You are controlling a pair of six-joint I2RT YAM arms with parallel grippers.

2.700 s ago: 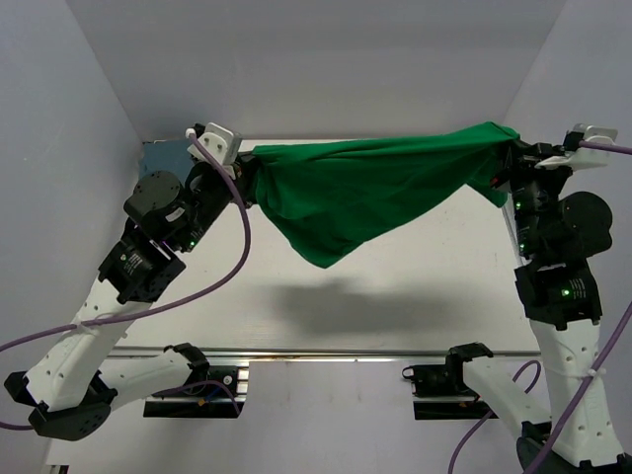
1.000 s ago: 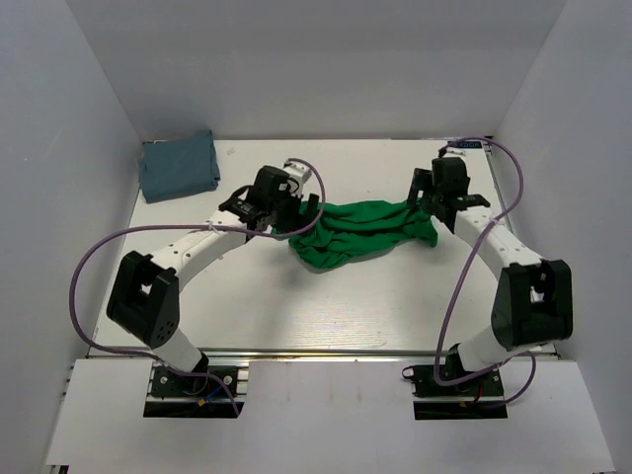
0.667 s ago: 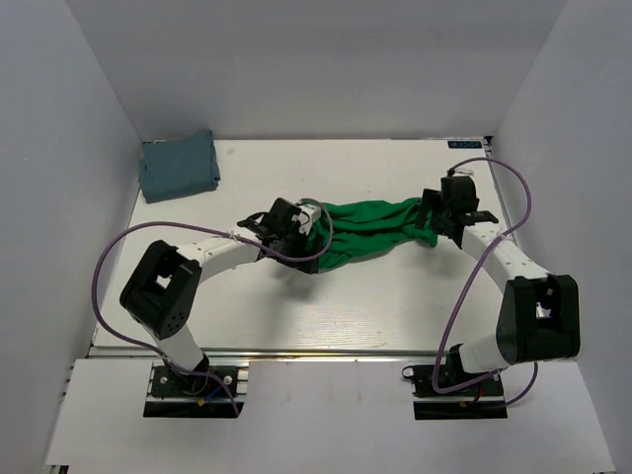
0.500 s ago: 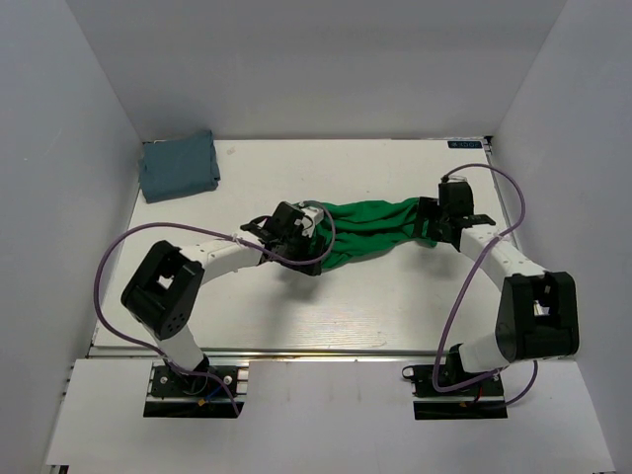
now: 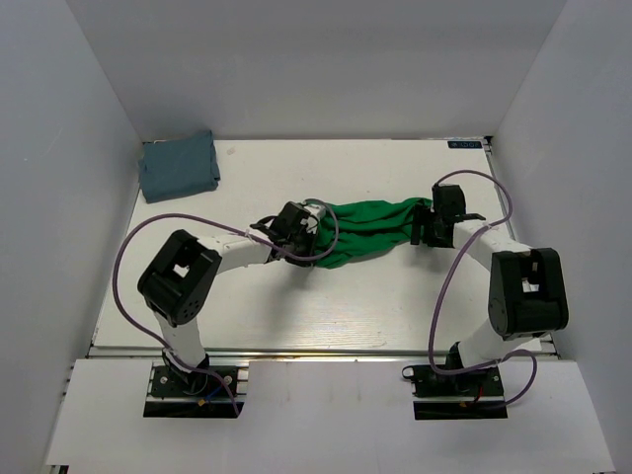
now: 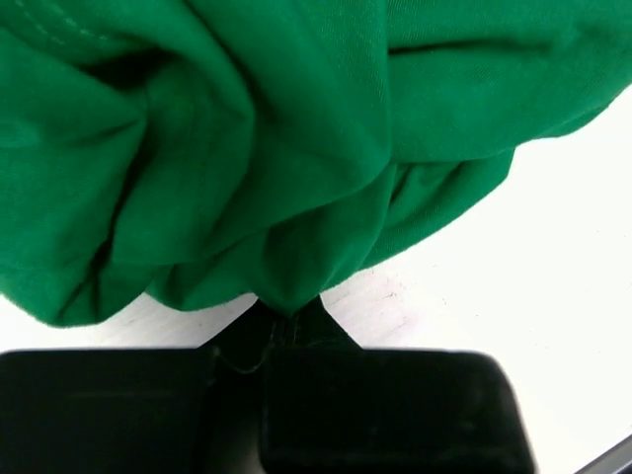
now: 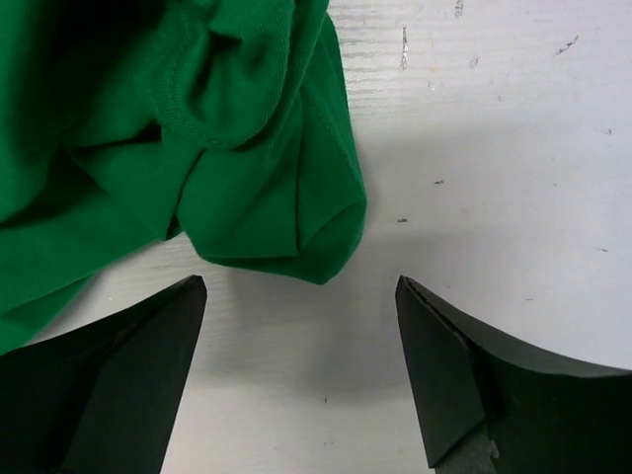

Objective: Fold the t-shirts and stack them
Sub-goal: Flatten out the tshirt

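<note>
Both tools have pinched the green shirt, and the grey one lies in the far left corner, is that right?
Not quite. Only the left tool has pinched the green shirt. The right tool stands open at the shirt's end, gripping nothing, as the right wrist view shows. The grey shirt does lie in the far left corner.

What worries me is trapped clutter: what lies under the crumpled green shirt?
Only bare white table shows around the green shirt. The left pincer is shut on its edge; the right pincer stands open beside it. Anything beneath the bunched cloth is covered.
</note>
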